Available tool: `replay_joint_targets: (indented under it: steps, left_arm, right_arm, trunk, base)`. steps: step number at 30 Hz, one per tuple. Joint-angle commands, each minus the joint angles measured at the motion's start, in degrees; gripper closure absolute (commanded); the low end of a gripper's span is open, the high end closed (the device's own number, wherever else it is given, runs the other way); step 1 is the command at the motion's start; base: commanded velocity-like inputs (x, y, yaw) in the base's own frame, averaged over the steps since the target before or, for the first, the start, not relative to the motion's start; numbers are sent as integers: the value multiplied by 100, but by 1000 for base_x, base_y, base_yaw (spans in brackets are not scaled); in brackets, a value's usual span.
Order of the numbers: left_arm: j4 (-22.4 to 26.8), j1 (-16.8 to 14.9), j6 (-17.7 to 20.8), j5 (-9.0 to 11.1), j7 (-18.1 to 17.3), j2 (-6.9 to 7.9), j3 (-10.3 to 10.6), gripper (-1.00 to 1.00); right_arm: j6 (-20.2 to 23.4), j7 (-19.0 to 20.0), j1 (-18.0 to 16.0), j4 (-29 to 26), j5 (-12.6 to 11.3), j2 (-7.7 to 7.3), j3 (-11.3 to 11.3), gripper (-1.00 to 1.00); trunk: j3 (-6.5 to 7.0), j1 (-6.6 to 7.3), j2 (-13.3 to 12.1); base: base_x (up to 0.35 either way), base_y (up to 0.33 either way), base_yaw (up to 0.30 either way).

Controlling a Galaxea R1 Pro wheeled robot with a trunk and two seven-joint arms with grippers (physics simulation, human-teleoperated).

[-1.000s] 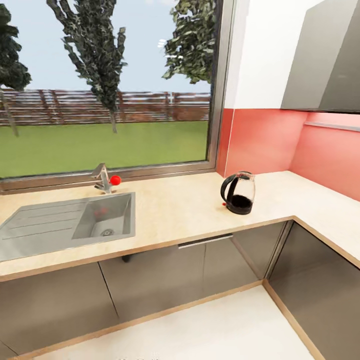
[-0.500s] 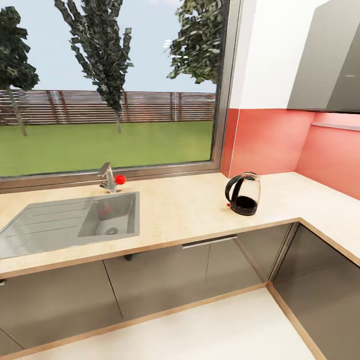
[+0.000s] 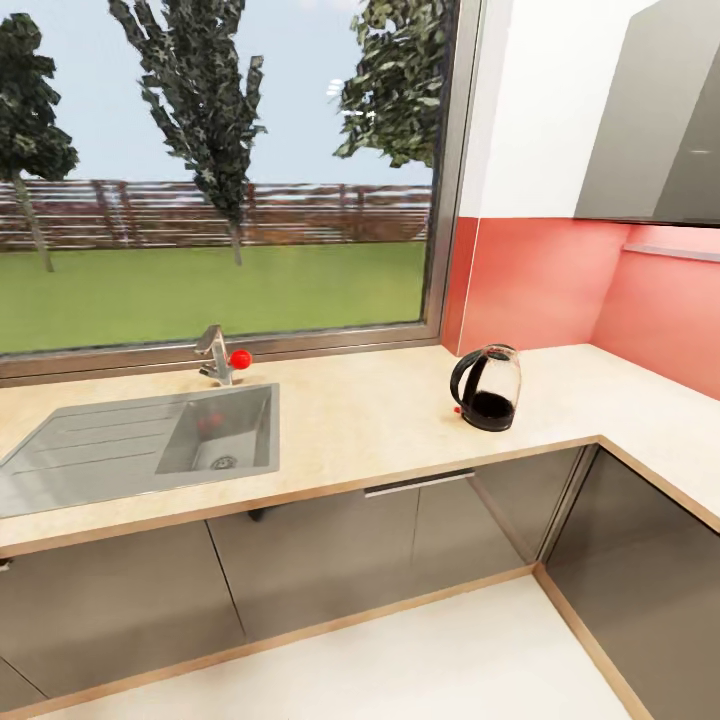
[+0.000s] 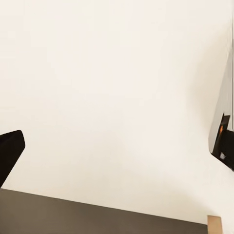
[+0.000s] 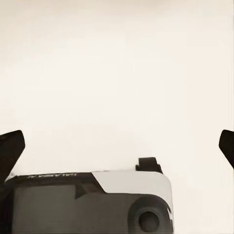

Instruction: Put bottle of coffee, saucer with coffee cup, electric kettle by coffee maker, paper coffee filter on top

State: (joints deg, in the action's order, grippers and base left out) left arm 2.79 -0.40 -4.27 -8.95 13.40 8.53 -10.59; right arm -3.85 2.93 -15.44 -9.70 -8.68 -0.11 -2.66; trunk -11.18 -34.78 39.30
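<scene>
Head view: the electric kettle point(image 3: 487, 387) stands upright on the worktop point(image 3: 360, 420), well right of the steel sink point(image 3: 140, 445) and near the inner corner where the worktop turns along the red backsplash point(image 3: 530, 280). Kettle handle faces left, small red switch low at its base on the left side; dark base, smoky glass body. It stands alone, nothing touching it.

Sink is set into the worktop at left, w/ drainer ridges on its left half and the basin on the right. Tap point(image 3: 215, 352) w/ a red knob sits just behind the basin, by the window sill. Big window point(image 3: 220, 170) behind shows lawn, fence, trees. Grey cabinet fronts point(image 3: 330, 560) run under the worktop; one has a steel bar handle approx below the kettle's left side. Grey wall cabinet point(image 3: 660, 120) hangs upper right. Pale floor point(image 3: 420, 660) in front.

Left wrist view: left gripper point(image 4: 117, 141) looks wide open, one dark fingertip at each edge of the frame, over pale floor; a dark strip along one edge.

Right wrist view: right gripper point(image 5: 117, 146) likewise spread wide, dark tips at both edges, nothing between them; part of the robot's own grey-white body point(image 5: 92, 202) sits below.
</scene>
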Motion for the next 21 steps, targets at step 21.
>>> replay_joint_targets:
  steps: [21]
  left_arm:
    - [-2, -12, -62, -73, 78, 173, -60, -100]
  right_arm:
    - [-28, 6, -167, -4403, -71, 221, -24, -100]
  trunk:
    - [-9, -1, 6]
  base:
    - [0, 0, 0]
